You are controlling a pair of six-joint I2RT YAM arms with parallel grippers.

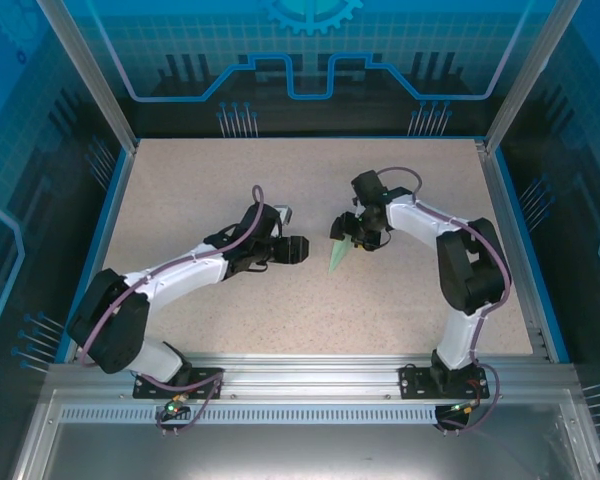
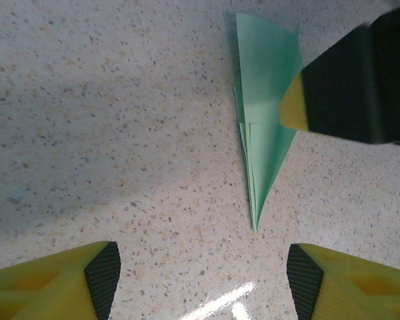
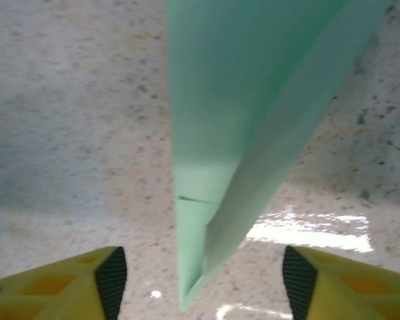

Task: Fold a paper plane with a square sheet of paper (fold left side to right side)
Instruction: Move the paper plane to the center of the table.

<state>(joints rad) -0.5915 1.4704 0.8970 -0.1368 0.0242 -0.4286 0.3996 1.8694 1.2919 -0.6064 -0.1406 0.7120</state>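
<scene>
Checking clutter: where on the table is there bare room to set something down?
Free on the speckled beige table: the far edge strip, and the near stretch between the left arm and right arm. Crowded: the centre, around the pale mint-green paper plane.

paper plane point(image 3: 240, 120): thin pale-green paper, matt, smooth. Creases look crisp, stacked layers show at the edges nr the tip.
table point(image 2: 120, 133): beige speckled top, stone-look, fine grainy pattern. Semi-gloss imo, white glare patches right by my claw.
fingers point(image 2: 47, 287): mine are yellow plastic, smooth w/ a soft sheen.
pads point(image 3: 112, 280): black, fine ribbed texture, rubbery-looking, matt.
arm covers point(image 1: 180, 272): white plastic, smooth, bit glossy.
shoulder housings point(image 1: 105, 320): black plastic, duller than the white bits.
rails point(image 1: 310, 368): bare metal, alu look, brushed, dull shine.
side panels point(image 1: 40, 150): see-through blue, glossy, prob acrylic but can't tell tbh.
</scene>
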